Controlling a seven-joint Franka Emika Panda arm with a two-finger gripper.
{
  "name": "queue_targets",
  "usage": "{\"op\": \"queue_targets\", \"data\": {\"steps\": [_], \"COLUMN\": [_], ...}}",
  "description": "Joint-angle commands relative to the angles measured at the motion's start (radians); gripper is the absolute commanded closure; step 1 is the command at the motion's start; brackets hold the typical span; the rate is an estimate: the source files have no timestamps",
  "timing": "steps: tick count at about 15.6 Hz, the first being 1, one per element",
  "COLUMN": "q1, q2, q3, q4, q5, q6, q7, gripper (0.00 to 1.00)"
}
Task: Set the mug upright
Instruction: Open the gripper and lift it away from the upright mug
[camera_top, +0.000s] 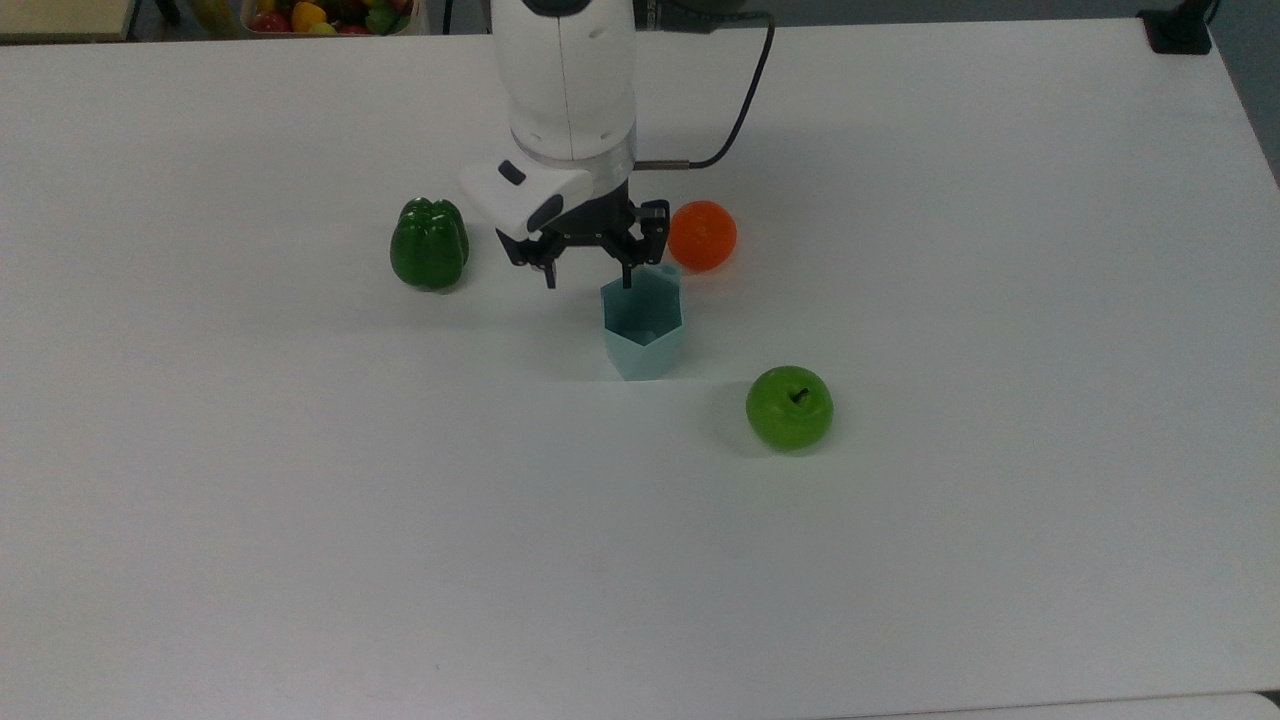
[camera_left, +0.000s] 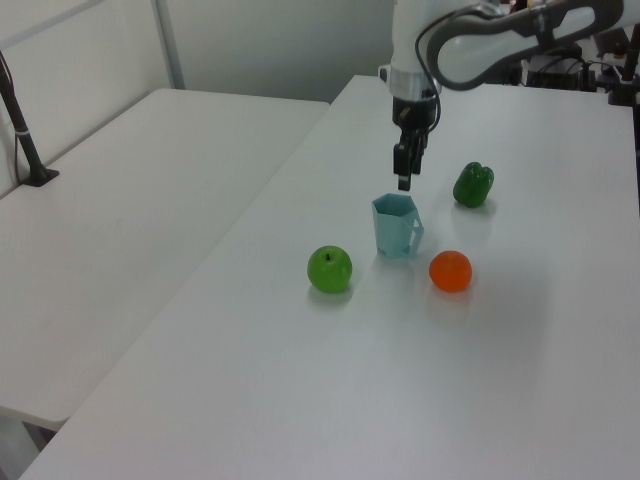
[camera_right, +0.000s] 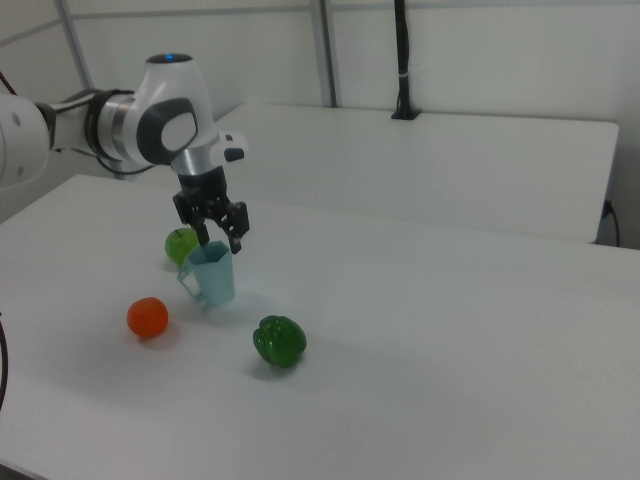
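Top view: pincer (camera_top: 587, 273) hangs released, fingers spread, just above the upright light-blue mug (camera_top: 643, 335) (mouth up), standing on the white desk (camera_top: 300, 500) below it.

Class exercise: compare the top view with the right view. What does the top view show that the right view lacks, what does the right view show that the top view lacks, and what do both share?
Top view: the inside floor of the mug, the apple whole with its stem, and a tub of mixed fruit at the far edge.

Right view: the mug's handle on the right view's left, and a second white table with a black pole.

Both: the upright mug, the open gripper above it, the orange and the green pepper.
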Motion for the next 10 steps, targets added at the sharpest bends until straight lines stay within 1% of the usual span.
{"op": "queue_targets", "data": {"steps": [1, 6, 7, 10], "q1": [-0.024, -0.100, -0.115, -0.117], "q2": [-0.113, -0.226, -0.245, -0.250], "q3": [-0.016, -0.005, -0.005, -0.005], "q4": [-0.014, -0.034, -0.045, -0.045], "q5": [0.018, 0.021, 0.024, 0.024], "q6": [-0.051, -0.200, -0.211, -0.211], "q7": [0.012, 0.017, 0.017, 0.021], "gripper": [0.00, 0.00, 0.00, 0.00]}}
